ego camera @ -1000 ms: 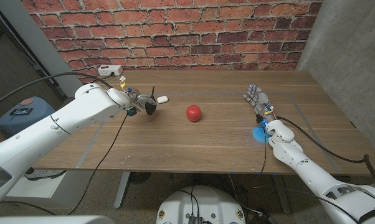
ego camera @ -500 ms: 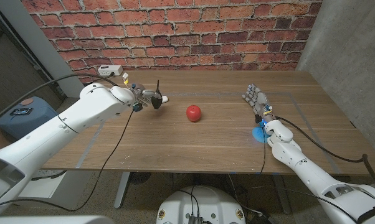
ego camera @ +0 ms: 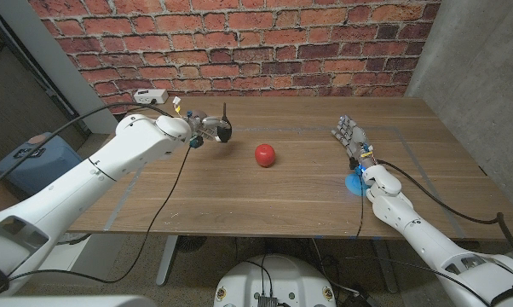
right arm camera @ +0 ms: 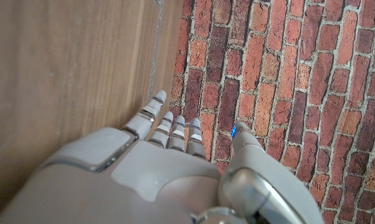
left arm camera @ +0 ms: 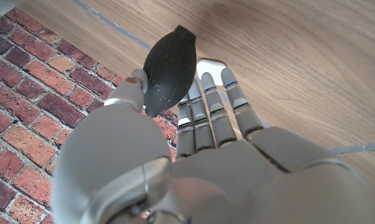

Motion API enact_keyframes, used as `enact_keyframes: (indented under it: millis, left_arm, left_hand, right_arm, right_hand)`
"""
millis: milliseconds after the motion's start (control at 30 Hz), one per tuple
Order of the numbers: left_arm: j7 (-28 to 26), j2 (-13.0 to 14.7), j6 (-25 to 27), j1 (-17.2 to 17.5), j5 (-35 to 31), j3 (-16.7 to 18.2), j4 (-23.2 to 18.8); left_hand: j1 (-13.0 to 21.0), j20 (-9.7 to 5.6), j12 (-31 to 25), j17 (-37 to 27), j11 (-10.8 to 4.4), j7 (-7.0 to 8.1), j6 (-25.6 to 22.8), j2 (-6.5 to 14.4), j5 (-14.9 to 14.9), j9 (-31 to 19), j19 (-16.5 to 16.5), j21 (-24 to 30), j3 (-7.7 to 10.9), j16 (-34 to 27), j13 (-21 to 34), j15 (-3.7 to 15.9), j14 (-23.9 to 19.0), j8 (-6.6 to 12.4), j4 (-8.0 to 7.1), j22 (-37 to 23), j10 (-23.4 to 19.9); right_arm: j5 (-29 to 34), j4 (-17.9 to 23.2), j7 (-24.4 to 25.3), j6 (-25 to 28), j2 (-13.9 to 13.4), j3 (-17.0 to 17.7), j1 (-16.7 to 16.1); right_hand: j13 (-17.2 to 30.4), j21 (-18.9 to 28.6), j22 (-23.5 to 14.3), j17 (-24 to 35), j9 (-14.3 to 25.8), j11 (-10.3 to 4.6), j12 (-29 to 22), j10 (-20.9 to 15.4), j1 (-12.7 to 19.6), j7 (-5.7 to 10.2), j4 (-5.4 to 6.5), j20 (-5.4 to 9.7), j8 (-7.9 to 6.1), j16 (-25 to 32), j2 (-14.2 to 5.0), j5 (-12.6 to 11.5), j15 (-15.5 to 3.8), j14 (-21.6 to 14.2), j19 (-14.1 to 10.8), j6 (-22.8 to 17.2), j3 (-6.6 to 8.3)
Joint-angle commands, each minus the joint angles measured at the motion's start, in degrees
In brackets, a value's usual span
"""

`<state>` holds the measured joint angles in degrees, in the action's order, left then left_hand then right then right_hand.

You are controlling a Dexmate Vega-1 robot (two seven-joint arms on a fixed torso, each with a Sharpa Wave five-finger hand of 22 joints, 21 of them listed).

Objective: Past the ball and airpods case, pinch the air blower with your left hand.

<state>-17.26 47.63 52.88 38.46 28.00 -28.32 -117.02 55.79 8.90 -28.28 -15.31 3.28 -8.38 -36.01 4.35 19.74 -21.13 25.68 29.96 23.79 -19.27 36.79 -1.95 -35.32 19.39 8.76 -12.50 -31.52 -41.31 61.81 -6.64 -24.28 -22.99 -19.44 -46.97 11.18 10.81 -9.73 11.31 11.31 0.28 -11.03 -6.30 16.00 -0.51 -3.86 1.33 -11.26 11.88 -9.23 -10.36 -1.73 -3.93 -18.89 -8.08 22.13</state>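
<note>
Head view: the left hand point(ego camera: 201, 130) holds the air blower point(ego camera: 222, 130) lifted off the table point(ego camera: 239, 196), nozzle pointing up, left of centre, a little left of the red ball point(ego camera: 265, 154). The right hand point(ego camera: 352, 136) stands idle far right, fingers straight and apart, holding nothing.
Left wrist view: thumb and fingers point(left arm camera: 206, 99) pinch the blower's black bulb point(left arm camera: 169, 68); its long axis runs along the fingers.
Right wrist view: fingers point(right arm camera: 172, 127) extended, empty.
Judgement: the pinch looks made.

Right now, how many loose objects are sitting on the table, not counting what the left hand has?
3 that I can see: the red ball at mid-table, a blue object under the right wrist and the airpods case behind the left hand, which holds the air blower.
</note>
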Motion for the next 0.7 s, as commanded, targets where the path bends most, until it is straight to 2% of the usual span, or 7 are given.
enact_keyframes:
  millis: [33, 200, 700]
  left_arm:
    - [0.24, -1.37, -5.09, 2.09, 1.9, 1.91, 0.89]
    - [-0.07, -1.18, -9.72, 4.27, 1.95, 3.13, 1.02]
    - [-0.18, -1.26, -17.35, 8.66, 4.85, 6.66, 2.25]
  left_hand:
    - [-0.17, -0.2, -0.23, -0.19, -0.12, 0.21, -0.2, -0.02, 0.55, -0.2, -0.33, 0.46, 0.39, 0.13, 0.19, 0.18, -0.08, -0.12, 0.04, -0.18, 0.28]
    - [-0.24, -0.26, 0.02, -0.24, -0.19, 0.45, -0.29, 0.1, 0.75, -0.31, -0.53, 0.52, 0.48, 0.3, 0.27, 0.12, 0.19, -0.16, 0.0, -0.15, 0.9]
    - [-0.07, -0.39, 0.14, -0.4, -0.23, 0.82, -0.86, 0.46, 1.24, -0.56, -1.1, 0.6, 0.81, 0.56, 0.44, 0.13, 0.65, -0.05, 0.11, -0.07, 0.97]
  right_arm:
    - [-0.34, 3.12, 1.15, -0.07, -1.23, 0.69, -2.41]
    - [-0.26, 4.01, 1.58, 0.01, -1.43, 0.69, -3.01]
    - [0.38, 4.08, 1.42, 0.22, -1.42, 0.05, -2.42]
  right_hand:
    - [-0.02, 0.27, -0.07, 0.15, 0.21, 0.3, -0.23, 0.02, 0.31, -0.22, -0.07, -0.06, -0.33, 0.24, -0.09, 0.04, -0.15, -0.12, 0.08, -0.06, -0.28]
    - [-0.02, 0.27, -0.07, 0.15, 0.21, 0.32, -0.25, -0.04, 0.32, -0.31, -0.08, -0.06, -0.33, 0.23, -0.09, 0.04, -0.15, -0.1, 0.08, -0.08, -0.29]
    - [-0.02, 0.26, -0.07, 0.14, 0.2, 0.29, -0.25, -0.04, 0.36, -0.22, -0.1, -0.06, -0.35, 0.24, -0.12, 0.03, -0.17, -0.11, 0.09, -0.12, -0.29]
